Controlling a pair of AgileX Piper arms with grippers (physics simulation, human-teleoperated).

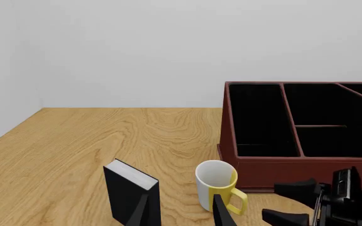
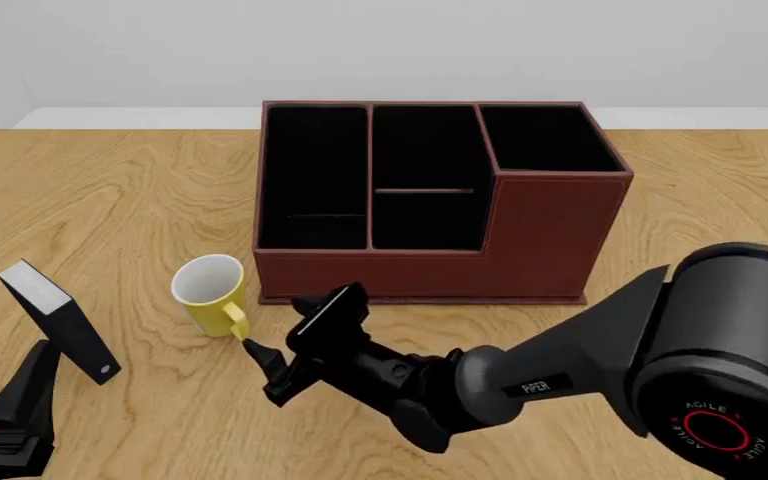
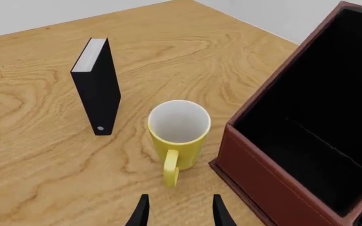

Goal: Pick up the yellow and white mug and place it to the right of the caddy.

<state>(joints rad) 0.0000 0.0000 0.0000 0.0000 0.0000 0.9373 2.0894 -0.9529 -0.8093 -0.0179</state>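
The small yellow mug with white interior is standing upright at lower left of the front view, just beside the reddish-brown compartmented caddy. The right end effector, fingers apart, is pointing at its handle; the left end effector, nearly out of frame, is unreadable.

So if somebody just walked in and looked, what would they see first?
Probably the big reddish-brown caddy in the middle of the wooden table, with its three dark compartments. Just left of its front corner stands the small yellow and white mug, upright, handle pointing toward the near edge. The right hand sits open close to that handle, not touching it, and a black book-like block stands further left.
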